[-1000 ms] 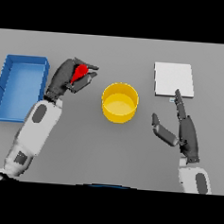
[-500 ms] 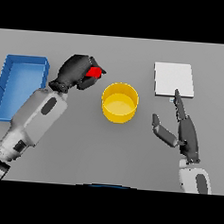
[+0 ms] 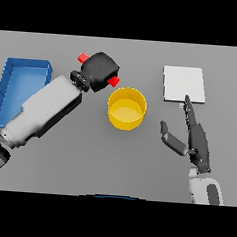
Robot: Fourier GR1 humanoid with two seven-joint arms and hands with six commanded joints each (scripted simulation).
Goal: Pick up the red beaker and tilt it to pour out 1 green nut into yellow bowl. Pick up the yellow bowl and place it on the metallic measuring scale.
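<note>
While the left hand [image 3: 100,70] has its fingers wrapped round the red beaker [image 3: 113,81], the beaker lies tipped nearly sideways, one red end poking out toward the yellow bowl [image 3: 126,108], the other showing at the hand's far side. Its mouth looks just short of the bowl's far-left rim, not clearly over it. No green nut visible; can't tell if one has dropped.

Step in hand, as I read it: the pour. To do it well: shift the mouth inward over the bowl before adding tilt, then rotate slowly so only one nut rolls out, and level off at once.

Right hand [image 3: 195,141] idle, fingers straight and relaxed, just below the metallic measuring scale [image 3: 183,84]. Blue tray [image 3: 23,66] at far left, uninvolved.
</note>
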